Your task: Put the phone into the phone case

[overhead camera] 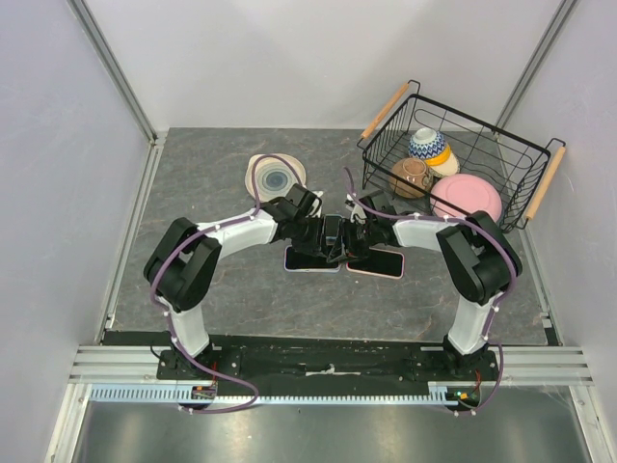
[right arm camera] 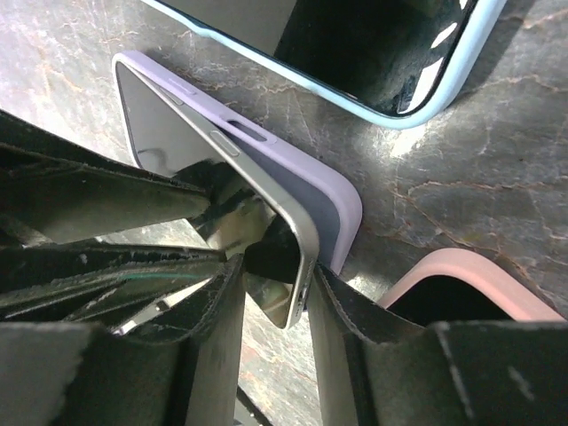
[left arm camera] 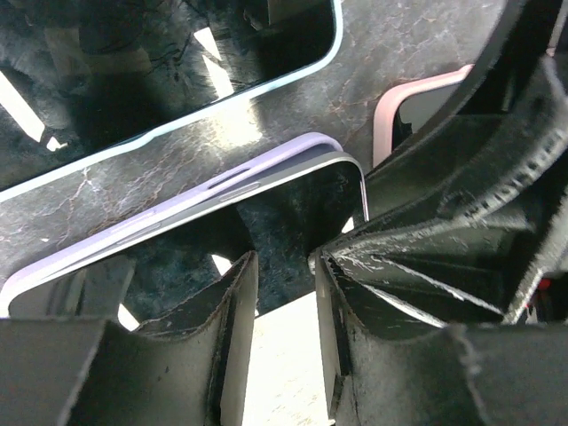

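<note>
A phone [right arm camera: 160,124] with a silver frame sits partly in a lavender case [right arm camera: 330,197], tilted up off the table between my two grippers [overhead camera: 333,230]. At its near corner the frame stands away from the case. My right gripper [right arm camera: 271,266] is open around that corner, one finger on the screen side and one on the case. My left gripper [left arm camera: 282,262] hangs over the phone's screen [left arm camera: 293,204] with its jaws a narrow gap apart and nothing between them. The lavender case rim [left arm camera: 177,200] runs along the far side.
A phone in a light blue case [overhead camera: 310,258] and one in a pink case [overhead camera: 378,262] lie flat under the grippers. A black wire basket [overhead camera: 521,145] with bowls stands at the back right. A patterned dish [overhead camera: 275,177] lies behind the left gripper [overhead camera: 316,230].
</note>
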### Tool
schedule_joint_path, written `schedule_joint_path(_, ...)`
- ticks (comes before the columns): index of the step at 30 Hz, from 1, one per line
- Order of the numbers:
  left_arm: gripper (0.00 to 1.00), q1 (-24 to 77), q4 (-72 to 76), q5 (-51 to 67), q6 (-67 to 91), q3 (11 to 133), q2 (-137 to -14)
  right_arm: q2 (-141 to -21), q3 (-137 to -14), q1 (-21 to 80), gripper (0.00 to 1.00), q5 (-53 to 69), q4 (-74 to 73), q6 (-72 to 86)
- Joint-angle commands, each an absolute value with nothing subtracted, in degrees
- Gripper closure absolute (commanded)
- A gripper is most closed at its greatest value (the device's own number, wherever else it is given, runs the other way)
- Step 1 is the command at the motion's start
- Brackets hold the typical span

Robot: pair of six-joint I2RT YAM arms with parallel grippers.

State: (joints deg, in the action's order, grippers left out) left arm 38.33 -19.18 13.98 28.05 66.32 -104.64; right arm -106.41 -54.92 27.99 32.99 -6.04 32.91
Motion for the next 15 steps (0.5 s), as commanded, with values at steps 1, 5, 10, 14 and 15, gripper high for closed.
schedule_joint_path(1,0.6,38.76,-20.04,12.83,30.06,66.53,-109.33,-109.43,-52.99,30.5,0.55,12.92,-20.73,23.56)
schedule_joint_path(5,0.62,38.76,-20.39,13.1,30.67,65.22,-110.3,-107.41,-54.31,30.76,0.51,12.39,-23.02,22.68)
schedule_joint_path(10,0.63,38.76,-20.48,13.18,31.29,63.72,-111.71,-106.08,-54.67,31.03,0.49,13.27,-23.55,22.33)
schedule_joint_path(14,0.67,38.76,-20.39,13.18,31.38,62.67,-112.85,-105.91,-54.49,31.11,0.48,13.36,-23.64,22.15)
schedule_joint_path(15,0.67,38.76,-20.39,13.27,31.38,62.4,-113.11,-105.91,-54.41,31.11,0.48,13.36,-23.82,22.06)
